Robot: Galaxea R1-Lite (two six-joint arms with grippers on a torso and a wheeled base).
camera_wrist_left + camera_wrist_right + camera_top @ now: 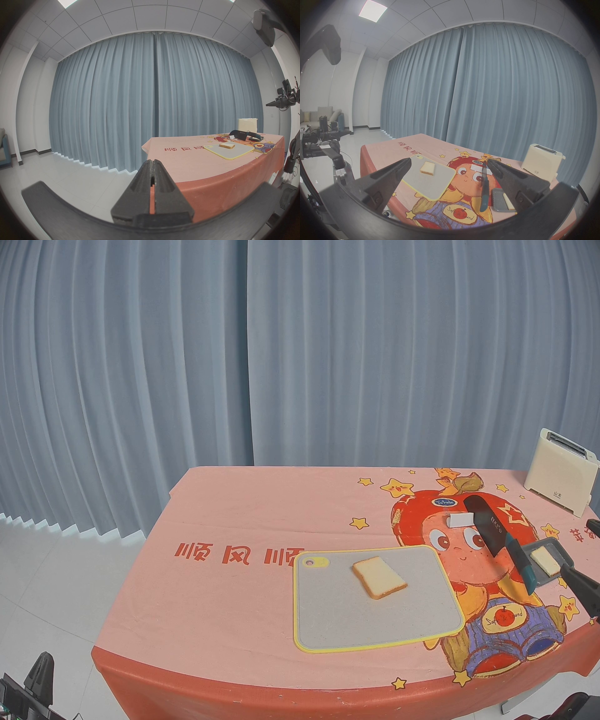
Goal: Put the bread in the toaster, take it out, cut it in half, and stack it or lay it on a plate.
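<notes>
An office-like test room: a grey-blue curtain [300, 352] spans the upper half of the head view, pale tiled floor [56, 590] at lower left; grid ceiling [440, 18] with a panel light [372, 10], a sofa [323, 113] by the wall.

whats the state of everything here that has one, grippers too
bread slice, flat on cutting board, uncut
second bread piece, lying in dark tray
knife, lying unheld beside dark tray
toaster, upright, nothing sticking out
left gripper, jaws shut, empty
right gripper, jaws open, empty
</notes>
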